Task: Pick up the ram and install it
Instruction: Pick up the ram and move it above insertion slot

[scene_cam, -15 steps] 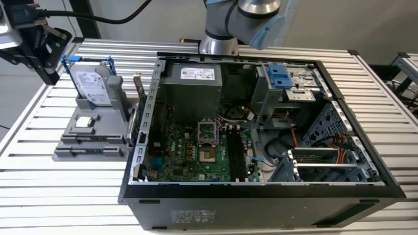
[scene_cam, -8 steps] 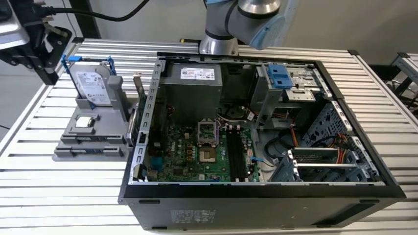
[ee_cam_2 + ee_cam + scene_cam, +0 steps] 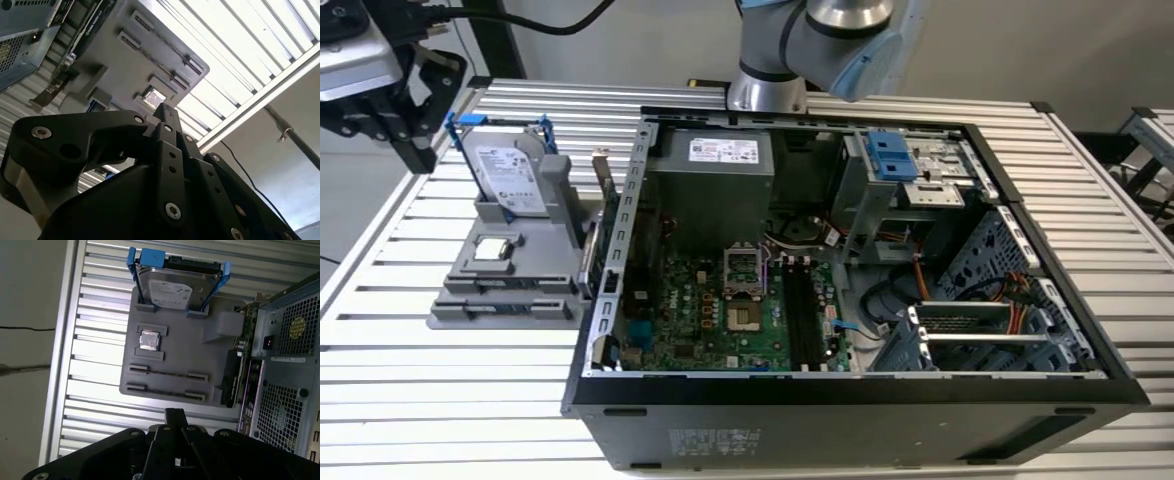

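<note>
Slatted metal table (image 3: 95,365), pale floor (image 3: 30,340) beside; your gripper (image 3: 173,415), jaws pressed together, hangs near the ram (image 3: 167,374), edge-up in its grey holder (image 3: 200,355), long axis toward the computer case (image 3: 285,365).

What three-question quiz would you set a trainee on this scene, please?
1. True or false: the gripper holds the ram.
2. On the grey holder, what lies between the hard drive and the ram? A) processor chip B) fan C) screwdriver
3. In the exterior view, on which side of the computer case does the grey holder stand?
Key: 1 false, the ram rests in the grey holder; 2 A; 3 the exterior view's left.
</note>
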`<state>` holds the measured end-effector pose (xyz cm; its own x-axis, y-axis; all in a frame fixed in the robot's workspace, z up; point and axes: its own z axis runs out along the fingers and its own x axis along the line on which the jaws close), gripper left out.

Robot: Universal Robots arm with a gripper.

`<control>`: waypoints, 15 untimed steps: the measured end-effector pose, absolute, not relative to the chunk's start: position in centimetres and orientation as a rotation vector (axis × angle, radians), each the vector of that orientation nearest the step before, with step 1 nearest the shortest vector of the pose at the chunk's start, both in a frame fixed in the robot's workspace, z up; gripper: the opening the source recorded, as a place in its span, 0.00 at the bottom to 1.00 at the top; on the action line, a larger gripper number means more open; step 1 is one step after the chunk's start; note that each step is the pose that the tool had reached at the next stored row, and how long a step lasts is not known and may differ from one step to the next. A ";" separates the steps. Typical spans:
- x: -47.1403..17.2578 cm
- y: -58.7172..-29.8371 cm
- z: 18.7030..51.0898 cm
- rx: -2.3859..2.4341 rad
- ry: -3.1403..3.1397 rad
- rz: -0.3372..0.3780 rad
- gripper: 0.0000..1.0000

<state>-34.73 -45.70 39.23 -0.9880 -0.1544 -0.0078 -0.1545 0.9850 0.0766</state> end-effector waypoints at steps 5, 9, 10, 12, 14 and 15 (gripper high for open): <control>-34.7 -45.7 39.2 -0.359 3.117 0.121 0.00; -34.7 -45.7 39.2 -0.457 3.103 0.120 0.00; -34.7 -45.7 39.2 -0.481 3.098 0.120 0.00; -34.7 -45.7 39.2 -0.531 3.087 0.119 0.00; -34.7 -45.7 39.3 -0.580 3.075 0.117 0.00; -34.7 -45.7 39.2 -0.605 3.068 0.116 0.00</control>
<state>-34.72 -45.70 39.24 -0.9251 -0.3789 -0.0268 -0.3798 0.9224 0.0706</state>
